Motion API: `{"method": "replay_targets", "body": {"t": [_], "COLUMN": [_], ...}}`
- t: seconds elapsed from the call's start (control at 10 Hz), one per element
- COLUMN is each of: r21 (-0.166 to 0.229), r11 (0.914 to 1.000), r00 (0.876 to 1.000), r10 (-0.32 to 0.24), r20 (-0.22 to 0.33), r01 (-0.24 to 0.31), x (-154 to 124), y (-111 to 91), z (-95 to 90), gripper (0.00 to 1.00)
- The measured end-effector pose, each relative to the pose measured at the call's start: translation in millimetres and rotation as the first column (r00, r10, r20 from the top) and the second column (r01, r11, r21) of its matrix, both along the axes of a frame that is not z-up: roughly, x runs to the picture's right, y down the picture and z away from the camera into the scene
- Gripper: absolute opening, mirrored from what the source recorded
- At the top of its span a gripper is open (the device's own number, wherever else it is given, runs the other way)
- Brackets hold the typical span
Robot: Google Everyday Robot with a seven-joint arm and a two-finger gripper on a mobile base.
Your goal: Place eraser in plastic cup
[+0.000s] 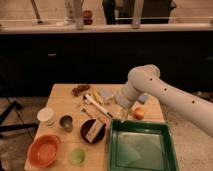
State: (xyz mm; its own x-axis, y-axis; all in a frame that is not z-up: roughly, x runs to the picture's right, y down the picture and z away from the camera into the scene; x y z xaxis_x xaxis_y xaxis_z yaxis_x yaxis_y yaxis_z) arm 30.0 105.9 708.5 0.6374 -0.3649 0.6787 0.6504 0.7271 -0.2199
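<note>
The eraser, a pale cream block with a dark edge, lies on a dark round plate in the front middle of the wooden table. The plastic cup, small and translucent light green, stands upright near the front edge, just left of and in front of the plate. My gripper hangs from the white arm above the table's right middle, right of and behind the eraser, well apart from both it and the cup. Nothing shows in it.
A green tray fills the front right. An orange bowl, a white cup and a dark metal cup stand at the left. Utensils, a blue-grey sponge, a brown item and an orange fruit lie behind.
</note>
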Motion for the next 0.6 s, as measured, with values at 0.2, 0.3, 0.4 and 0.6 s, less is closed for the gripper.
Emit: {"method": "replay_targets", "body": {"t": [0.2, 0.3, 0.4, 0.6], "r21": [-0.021, -0.034, -0.052, -0.097], "r11": [0.9991, 0.9977, 0.9956, 0.9909], "r00": [0.999, 0.997, 0.995, 0.994], "r10": [-0.037, -0.057, -0.074, -0.088], "r20": [0.036, 0.052, 0.063, 0.057], "r01": [0.038, 0.059, 0.078, 0.093], "x": [-30.2, -42.1, -49.4, -54.9], "y": [7.5, 13.7, 21.1, 34.4], "z": [6.5, 10.9, 14.4, 20.1], "gripper": [0.8, 0.8, 0.8, 0.8]}}
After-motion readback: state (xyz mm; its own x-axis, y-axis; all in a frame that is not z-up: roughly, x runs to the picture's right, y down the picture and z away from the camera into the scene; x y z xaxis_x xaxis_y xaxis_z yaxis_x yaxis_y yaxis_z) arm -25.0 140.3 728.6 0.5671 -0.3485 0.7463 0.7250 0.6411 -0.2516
